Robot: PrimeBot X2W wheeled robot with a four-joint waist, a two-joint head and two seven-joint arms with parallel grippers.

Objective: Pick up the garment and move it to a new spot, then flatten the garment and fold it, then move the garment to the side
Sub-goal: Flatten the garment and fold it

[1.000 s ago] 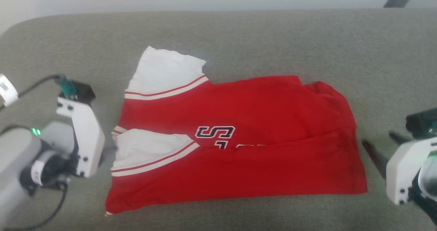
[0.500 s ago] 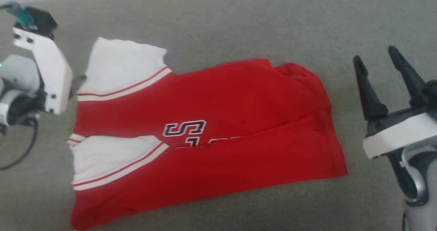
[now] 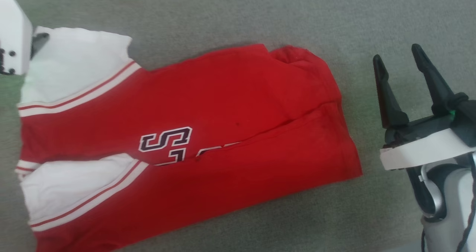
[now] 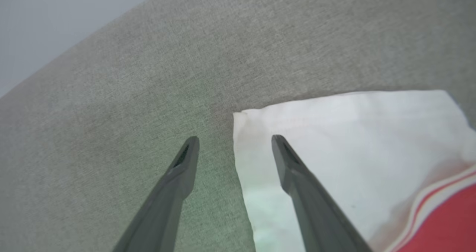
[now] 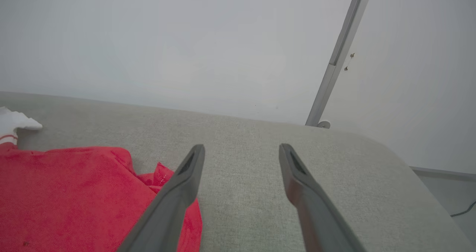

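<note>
The garment, a red jersey with white sleeves and striped trim, lies folded lengthwise on the grey cushion, its black-white characters partly tucked under a fold. My right gripper stands open just right of the garment's hem, holding nothing; the right wrist view has the red cloth at the lower left of its fingers. My left gripper is open over the corner of a white sleeve, one finger above the cloth and one above the cushion. Its white housing sits at the head view's upper left edge.
Grey cushion surface stretches beyond and right of the garment to a rounded far edge. Behind it is a pale wall with a slanted metal rail. A strip of floor lies off the cushion's right end.
The head camera has tilted down and turned, so the garment slid left and the far edge left the picture. My right gripper rose slightly and turned nearly level beside the hem; my left gripper moved toward the upper sleeve.
</note>
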